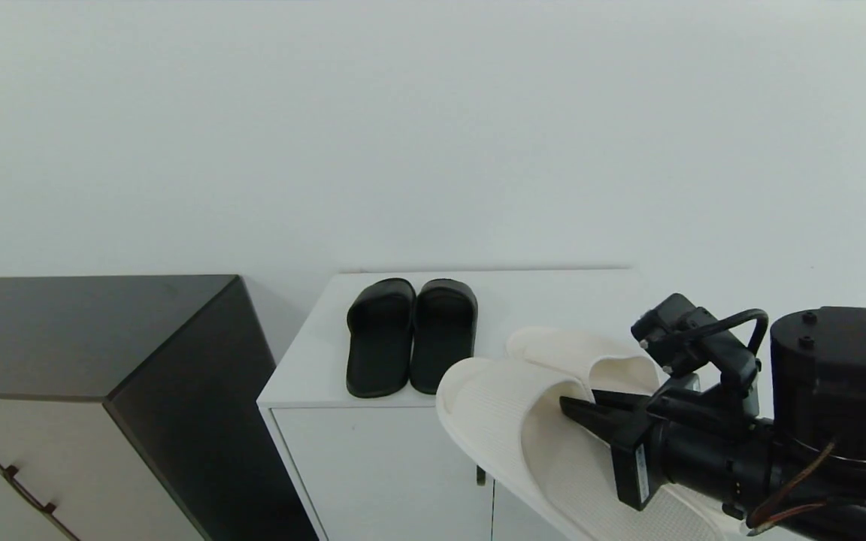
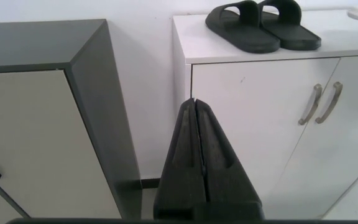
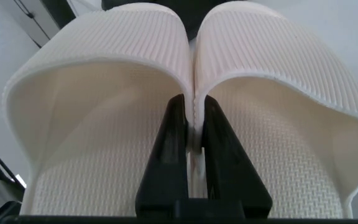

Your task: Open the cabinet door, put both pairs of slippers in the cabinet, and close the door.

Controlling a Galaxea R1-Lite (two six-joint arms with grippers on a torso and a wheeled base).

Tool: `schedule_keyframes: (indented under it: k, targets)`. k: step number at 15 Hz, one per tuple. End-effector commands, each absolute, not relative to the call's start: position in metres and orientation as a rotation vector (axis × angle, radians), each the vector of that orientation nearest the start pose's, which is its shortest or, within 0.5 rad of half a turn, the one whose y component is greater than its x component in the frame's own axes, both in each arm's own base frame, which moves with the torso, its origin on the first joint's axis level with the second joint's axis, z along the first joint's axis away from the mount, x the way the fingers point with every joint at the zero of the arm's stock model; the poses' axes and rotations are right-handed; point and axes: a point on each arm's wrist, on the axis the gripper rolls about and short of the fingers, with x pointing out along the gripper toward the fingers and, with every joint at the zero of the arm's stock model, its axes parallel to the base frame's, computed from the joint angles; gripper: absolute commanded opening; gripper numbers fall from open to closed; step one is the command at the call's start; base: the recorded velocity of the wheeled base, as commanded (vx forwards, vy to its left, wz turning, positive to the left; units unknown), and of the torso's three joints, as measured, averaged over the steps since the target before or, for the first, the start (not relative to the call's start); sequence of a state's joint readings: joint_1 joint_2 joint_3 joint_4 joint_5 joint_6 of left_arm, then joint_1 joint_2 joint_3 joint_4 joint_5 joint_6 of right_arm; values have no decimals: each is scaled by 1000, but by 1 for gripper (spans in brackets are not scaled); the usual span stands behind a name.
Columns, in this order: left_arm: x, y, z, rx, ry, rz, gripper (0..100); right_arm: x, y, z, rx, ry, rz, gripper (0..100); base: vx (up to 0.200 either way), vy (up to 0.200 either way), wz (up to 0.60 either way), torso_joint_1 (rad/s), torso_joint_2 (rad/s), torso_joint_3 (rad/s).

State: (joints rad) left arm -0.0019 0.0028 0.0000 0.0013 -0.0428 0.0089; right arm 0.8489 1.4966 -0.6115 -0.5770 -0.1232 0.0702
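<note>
The right gripper [image 3: 193, 106] pinches the touching inner edges of the cream ribbed fabric slippers [image 1: 523, 421], toes toward the white two-door cabinet [image 2: 253, 124]. Its doors seem shut. The empty left gripper [image 2: 196, 106], fingers pressed together, faces the cabinet's left edge. Black rubber slides [image 1: 410, 334] lie on top.

Black arm [image 1: 711, 451], tapered gripper [image 1: 568, 406] (4 screws [image 1: 801, 318] on cap [image 1: 843, 330]).
</note>
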Motion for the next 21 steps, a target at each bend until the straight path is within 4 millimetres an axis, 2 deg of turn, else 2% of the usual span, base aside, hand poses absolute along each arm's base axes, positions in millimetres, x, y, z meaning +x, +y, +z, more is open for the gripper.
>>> schedule_keyframes:
  k: [1, 5, 13, 21]
  targets:
    - [-23, -1, 75, 9, 4, -45, 0, 158, 178, 184, -75, 291, 718, 0, 0, 0, 0, 0, 0, 0]
    - [-23, -1, 75, 11, 4, -45, 0, 158, 177, 181, -75, 299, 713, 0, 0, 0, 0, 0, 0, 0]
    - [-23, -1, 75, 9, 4, -45, 0, 159, 174, 176, -87, 318, 700, 0, -200, 0, 0, 1, 2, 1]
    - [-23, -1, 75, 11, 4, -45, 0, 160, 169, 171, -82, 317, 699, 0, 0, 0, 0, 0, 0, 0]
